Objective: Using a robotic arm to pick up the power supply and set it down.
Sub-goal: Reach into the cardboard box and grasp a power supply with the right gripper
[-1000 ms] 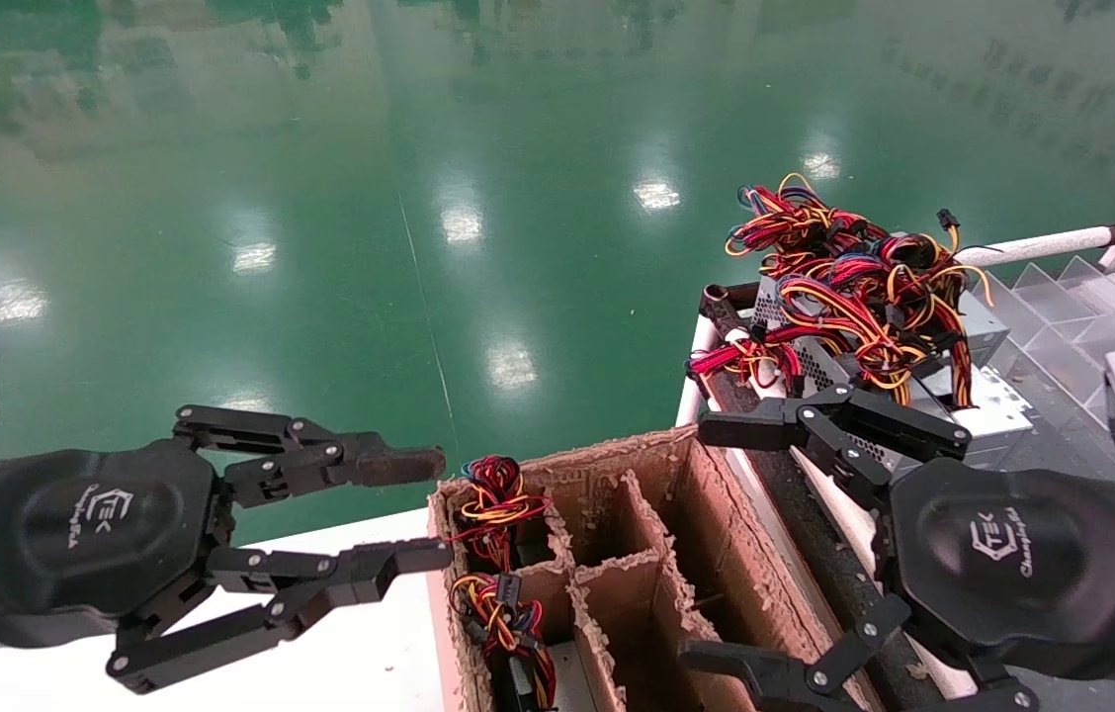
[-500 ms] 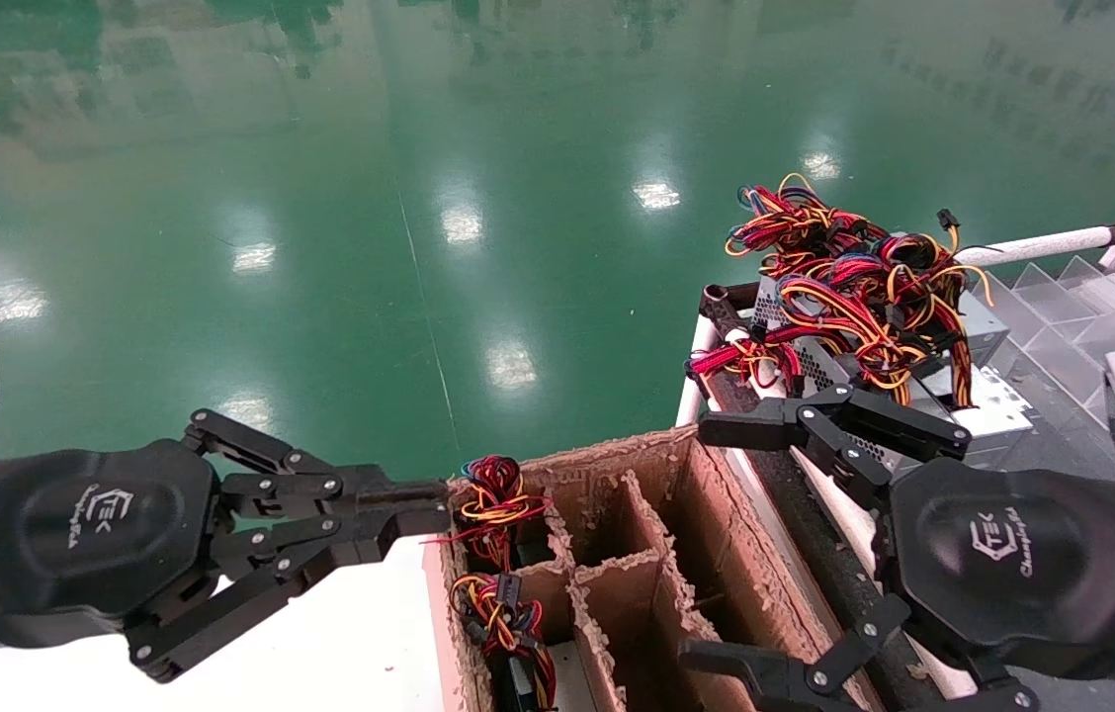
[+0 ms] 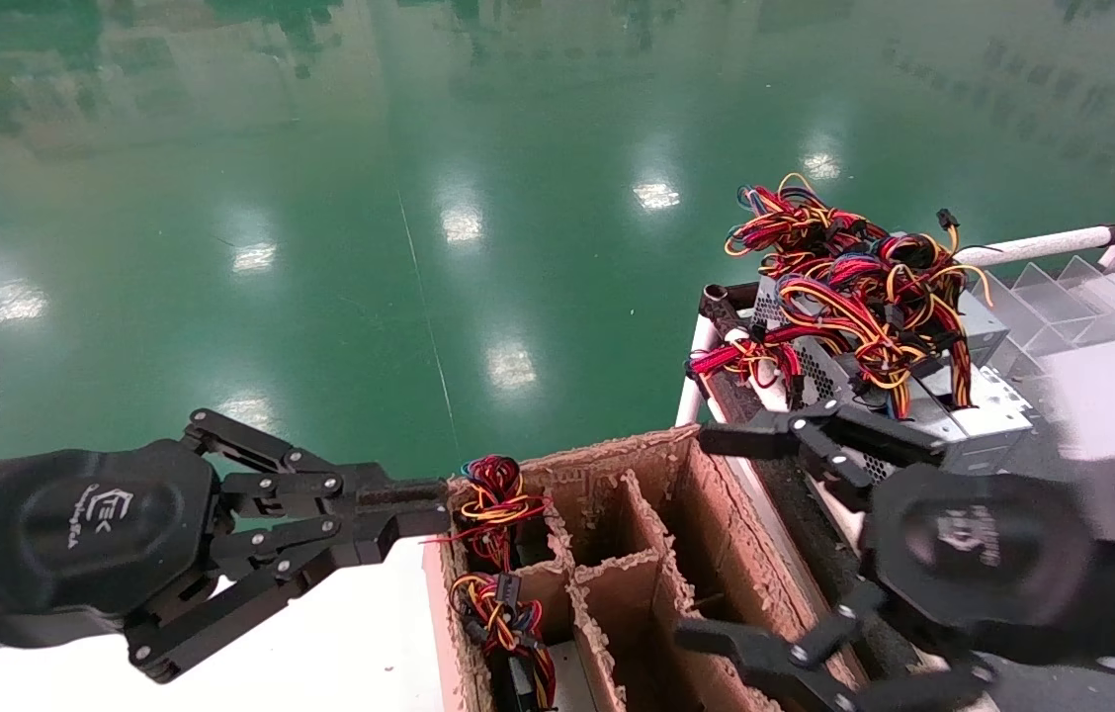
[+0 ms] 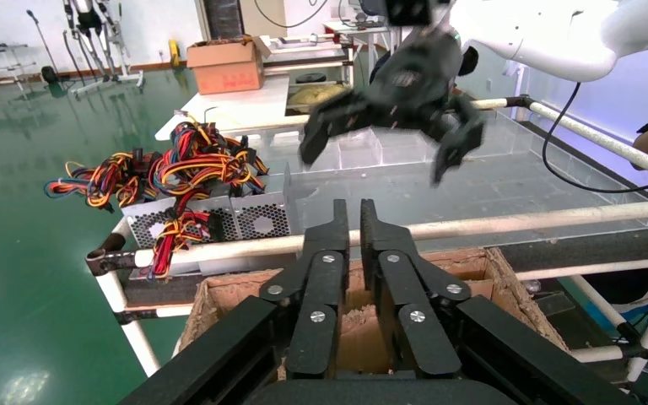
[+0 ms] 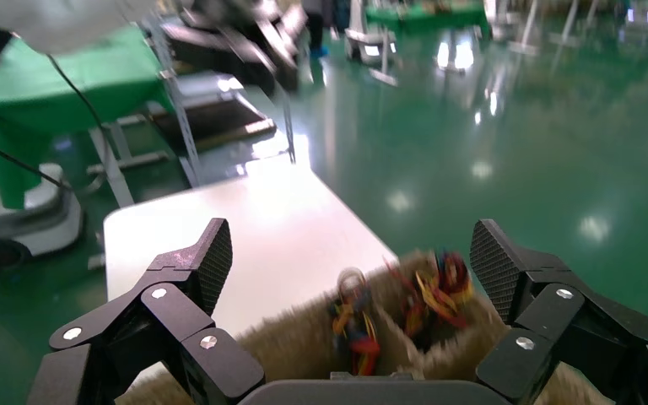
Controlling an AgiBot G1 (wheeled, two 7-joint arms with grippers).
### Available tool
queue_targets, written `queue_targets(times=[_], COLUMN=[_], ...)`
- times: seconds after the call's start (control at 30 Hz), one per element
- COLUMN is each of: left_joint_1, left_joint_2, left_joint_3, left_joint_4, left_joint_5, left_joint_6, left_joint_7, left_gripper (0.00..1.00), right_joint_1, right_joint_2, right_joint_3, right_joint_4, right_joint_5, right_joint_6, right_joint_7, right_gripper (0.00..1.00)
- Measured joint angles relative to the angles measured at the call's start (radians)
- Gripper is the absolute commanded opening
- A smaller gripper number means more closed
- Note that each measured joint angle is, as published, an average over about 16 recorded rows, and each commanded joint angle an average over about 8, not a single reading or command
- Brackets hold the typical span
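slim grey sheet-metal power supply (image 3: 973, 415) with red-yellow wire bundle: on rack right of brown divided cardboard box (image 3: 656, 574) | right all-black linkage gripper (image 3: 730, 539): spread wide, empty, beside it | left gripper (image 3: 419, 506): closed, empty, at box's left edge

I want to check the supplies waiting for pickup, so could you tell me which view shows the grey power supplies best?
The head view: the power supplies lie piled under tangled wires. The left wrist view shows their vent ends; the right wrist view misses them.
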Motion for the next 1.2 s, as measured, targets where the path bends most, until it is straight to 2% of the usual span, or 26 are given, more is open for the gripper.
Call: queue_targets(times=[0.2,0.43,0.47,0.73,1.2], left_joint_1=[0.000,0.000,0.000,0.000,0.000], left_joint_2=[0.000,0.000,0.000,0.000,0.000], left_joint_3=[0.000,0.000,0.000,0.000,0.001], left_joint_4=[0.000,0.000,0.000,0.000,0.000], left_joint_5=[0.000,0.000,0.000,0.000,0.000], left_joint_6=[0.000,0.000,0.000,0.000,0.000], left_joint_7=[0.000,0.000,0.000,0.000,0.000], left_gripper=[1.00,1.00,1.00,1.00,1.00], right_joint_1=[0.031,0.071,0.075,0.085,0.061], right_joint_2=[-0.035,-0.117,-0.130,-0.240,-0.332], right_joint_3=[-0.065,-0.156,-0.168,-0.245,-0.279], right_joint_4=[-0.007,-0.017,-0.020,-0.041,-0.061], right_joint_5=[-0.104,-0.238,-0.255,-0.380,-0.471], right_joint_6=[0.026,0.054,0.058,0.123,0.235], right_joint_7=[0.064,0.136,0.144,0.175,0.153], right_gripper=[1.00,1.00,0.98,0.01,0.00])
